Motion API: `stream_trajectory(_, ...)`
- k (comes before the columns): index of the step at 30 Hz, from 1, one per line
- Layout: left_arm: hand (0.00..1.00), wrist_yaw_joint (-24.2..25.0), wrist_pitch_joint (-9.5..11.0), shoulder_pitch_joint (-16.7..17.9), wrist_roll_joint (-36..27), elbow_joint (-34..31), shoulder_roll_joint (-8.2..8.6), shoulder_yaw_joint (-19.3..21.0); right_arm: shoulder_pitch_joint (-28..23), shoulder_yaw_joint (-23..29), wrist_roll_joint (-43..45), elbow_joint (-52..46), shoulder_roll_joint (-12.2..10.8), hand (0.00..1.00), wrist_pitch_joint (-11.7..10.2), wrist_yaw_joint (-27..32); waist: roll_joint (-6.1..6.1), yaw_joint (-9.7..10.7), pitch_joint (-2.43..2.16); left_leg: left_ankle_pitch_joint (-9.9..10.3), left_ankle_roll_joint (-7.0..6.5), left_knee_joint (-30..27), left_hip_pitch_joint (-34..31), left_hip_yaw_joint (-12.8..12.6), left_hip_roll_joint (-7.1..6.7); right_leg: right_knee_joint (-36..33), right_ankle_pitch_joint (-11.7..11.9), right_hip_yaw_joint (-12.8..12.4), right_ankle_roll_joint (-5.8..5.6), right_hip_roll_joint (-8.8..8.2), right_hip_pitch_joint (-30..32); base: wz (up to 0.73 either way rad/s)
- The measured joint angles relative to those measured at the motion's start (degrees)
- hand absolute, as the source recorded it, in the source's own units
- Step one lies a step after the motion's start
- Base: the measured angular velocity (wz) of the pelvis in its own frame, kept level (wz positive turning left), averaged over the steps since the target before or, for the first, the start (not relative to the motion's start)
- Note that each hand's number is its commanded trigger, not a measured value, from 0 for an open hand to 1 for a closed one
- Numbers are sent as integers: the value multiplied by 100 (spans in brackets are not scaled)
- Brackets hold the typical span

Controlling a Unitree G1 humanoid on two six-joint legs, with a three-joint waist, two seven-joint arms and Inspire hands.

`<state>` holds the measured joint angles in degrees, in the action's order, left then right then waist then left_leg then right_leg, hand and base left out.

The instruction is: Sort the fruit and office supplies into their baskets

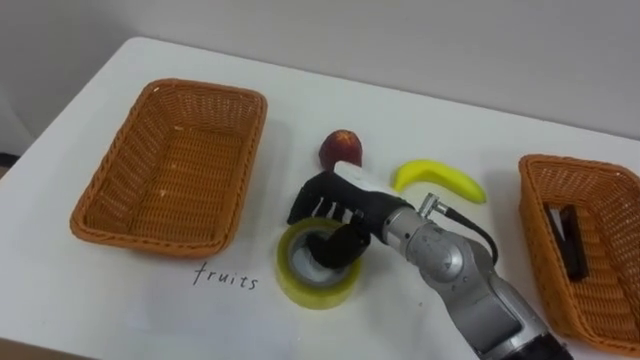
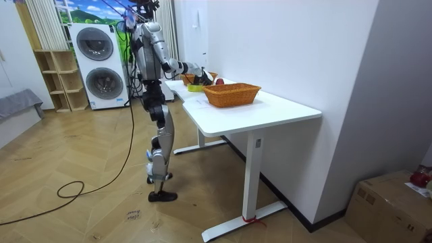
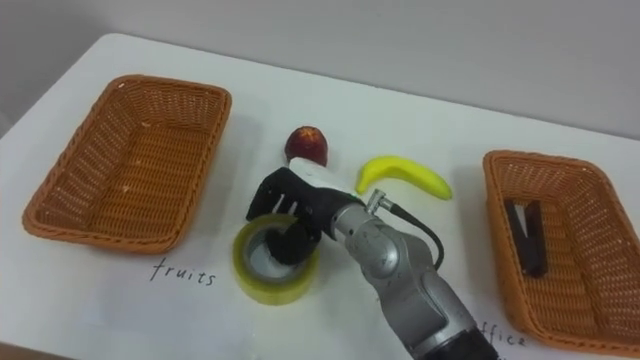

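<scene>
Showing the right hand (image 1: pixel 335 208) with fingers hooked over the rim of the yellow tape roll (image 1: pixel 312 290), which lies on the table (image 1: pixel 100 295) near the fruit basket (image 1: pixel 165 170); so shallow a hold risks slipping on lift.

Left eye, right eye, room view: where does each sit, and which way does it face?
Left eye view: on the head, looking down at the table; right hand gripping the tape roll shows.
Right eye view: beside it, same scene, same hand.
Room view: across the room, facing the table; whole robot standing.
Shared: table, left basket, right basket.
</scene>
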<state>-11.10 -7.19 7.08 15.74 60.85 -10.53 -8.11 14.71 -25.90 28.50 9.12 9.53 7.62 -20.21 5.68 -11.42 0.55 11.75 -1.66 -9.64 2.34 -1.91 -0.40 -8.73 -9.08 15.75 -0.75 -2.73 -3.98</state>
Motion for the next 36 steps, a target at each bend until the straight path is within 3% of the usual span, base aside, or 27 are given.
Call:
stream_trajectory(15, 0, 54, -12, 29, 4, 105, 1, 8, -9, 43, -67, -8, 11, 100, -3, -39, -1, 16, 1, 0, 0, -2, 17, -17, -2, 4, 0, -8, 0, -5, -22, 0)
stream_trajectory(25, 0, 76, -9, 76, 14, 102, 8, 21, -19, 133, -108, -72, 46, 100, -38, -139, -46, 63, 32, 0, 0, 0, 26, 20, -7, 8, 0, -22, 0, -6, -39, 0)
stream_trajectory(29, 0, 75, 12, 148, 12, 98, 33, 133, -167, 300, -119, -137, 48, 100, -199, -155, -78, 172, 50, -1, -3, -1, 27, 37, -16, 11, 0, -76, -1, -12, -49, 2)
stream_trajectory(36, 0, 3, 21, 215, 13, 93, 65, 366, -682, 550, -299, -578, 245, 100, -177, -86, -47, 296, 22, -2, -3, -4, 119, 40, -21, 15, -1, -141, -2, -13, -119, 0)
